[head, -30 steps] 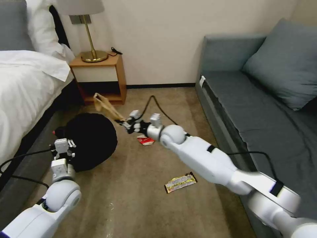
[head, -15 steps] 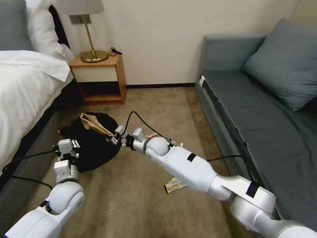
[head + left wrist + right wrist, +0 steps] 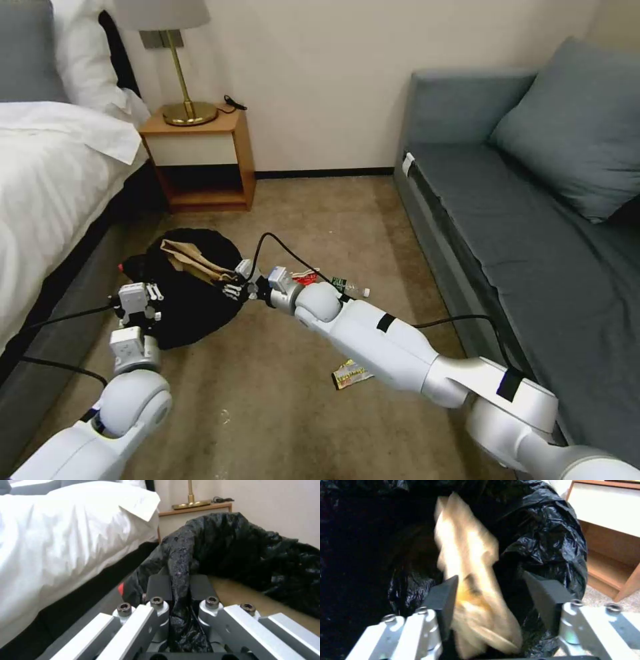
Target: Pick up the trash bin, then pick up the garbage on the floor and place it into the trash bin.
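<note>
Brown paper (image 3: 466, 562) blurred between spread right gripper (image 3: 496, 600) pads; bin base hidden.

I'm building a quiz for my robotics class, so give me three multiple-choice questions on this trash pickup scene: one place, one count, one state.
1. Where is the brown paper?
A. on the nightstand
B. at the trash bin's mouth
C. on the sofa
2. How many litter pieces lie on the carpet?
A. one
B. five
C. three
3. What is the left gripper doing?
A. clamping the bin's black bag
B. hanging open
C. holding a pillow
Answers: B, it lies against the black liner, between the open right gripper's fingers; C, red-white carton, bottle, snack wrapper; A, its fingers pinch a bag fold.
</note>
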